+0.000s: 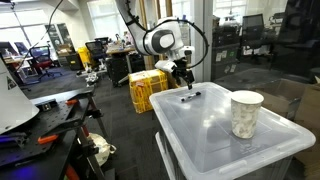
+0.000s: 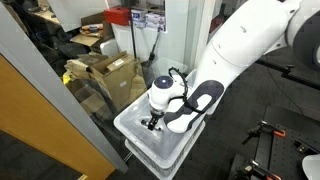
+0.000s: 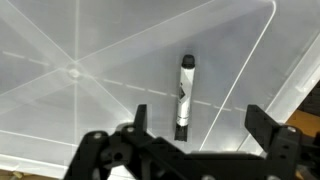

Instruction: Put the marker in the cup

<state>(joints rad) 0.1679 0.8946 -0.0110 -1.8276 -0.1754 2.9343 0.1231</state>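
The marker (image 3: 185, 92), a short stick with a dark cap end and a pale body, lies flat on the lid of the clear plastic bin (image 3: 90, 60). In an exterior view it shows as a dark stick (image 1: 191, 96) near the lid's far edge. My gripper (image 3: 198, 118) is open and empty, its two fingers spread on either side of the marker's near end, just above it. In an exterior view my gripper (image 1: 184, 82) hovers over the marker. The cup (image 1: 246, 113), a whitish mottled tumbler, stands upright on the lid toward the right. In an exterior view the arm hides the cup and part of the marker.
The clear plastic bin (image 1: 230, 150) with a ridged lid serves as the work surface; it also shows in an exterior view (image 2: 135, 130). A yellow crate (image 1: 147, 90) stands on the floor behind it. Cardboard boxes (image 2: 105, 75) sit beside the bin. A workbench with tools (image 1: 50, 120) is at the left.
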